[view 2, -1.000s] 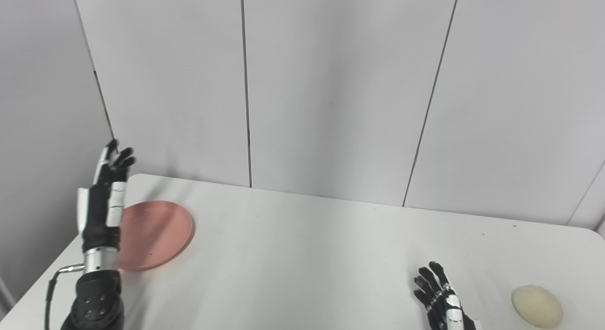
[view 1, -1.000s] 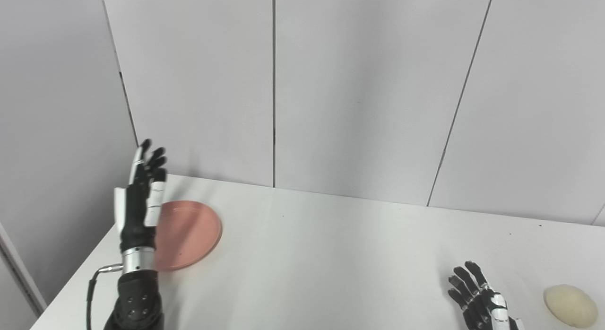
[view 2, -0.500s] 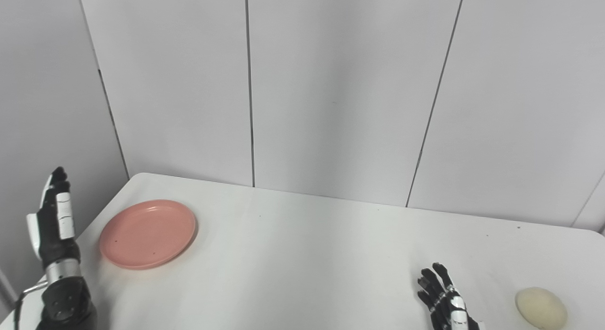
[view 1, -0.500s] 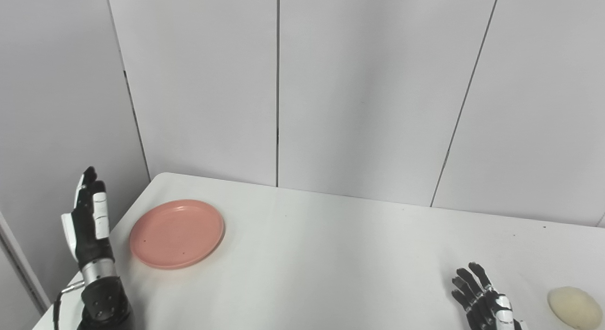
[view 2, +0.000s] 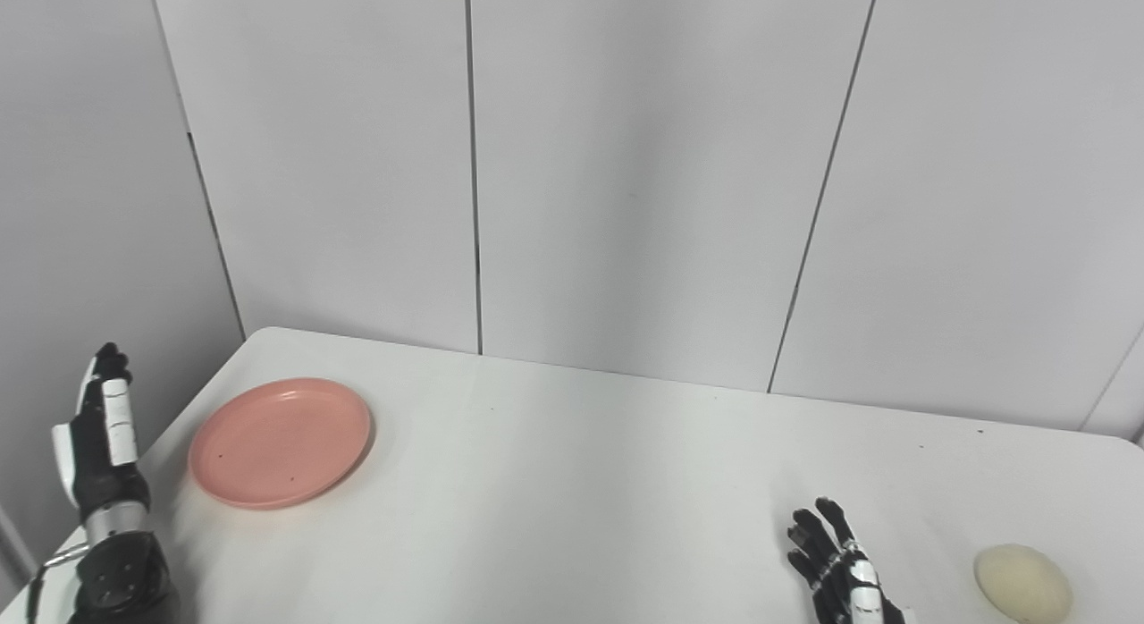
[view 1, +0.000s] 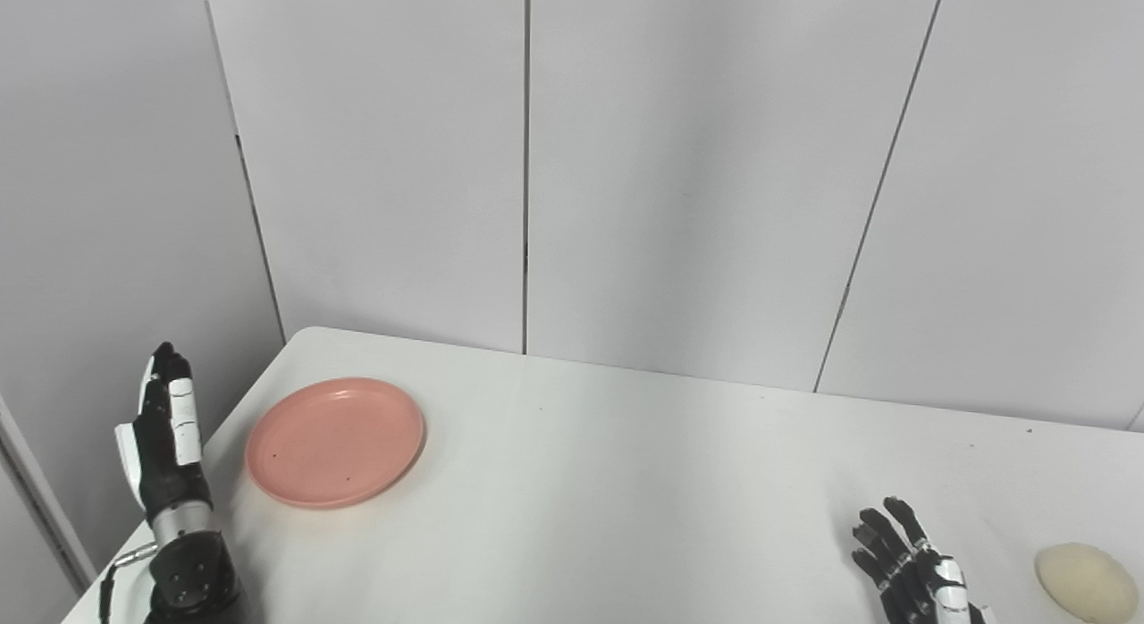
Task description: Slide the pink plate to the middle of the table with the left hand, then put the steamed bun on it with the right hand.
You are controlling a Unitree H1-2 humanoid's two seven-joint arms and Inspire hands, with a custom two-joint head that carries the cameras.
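Glossy pink plate (view 1: 335, 442), smooth table (view 1: 626, 499)

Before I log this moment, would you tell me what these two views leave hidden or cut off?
- Right robot hand: palm and wrist cut off by the bottom edge in both eye views.
- Left robot hand: seen edge-on, so its palm side is hidden.
- Round cream steamed bun: its underside is hidden.
- Flat round pink plate: the tiny dark specks are too small to identify.

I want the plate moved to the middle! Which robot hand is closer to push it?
Left. The left hand is raised just beside the pink plate; the right hand sits far across the table, by the steamed bun.
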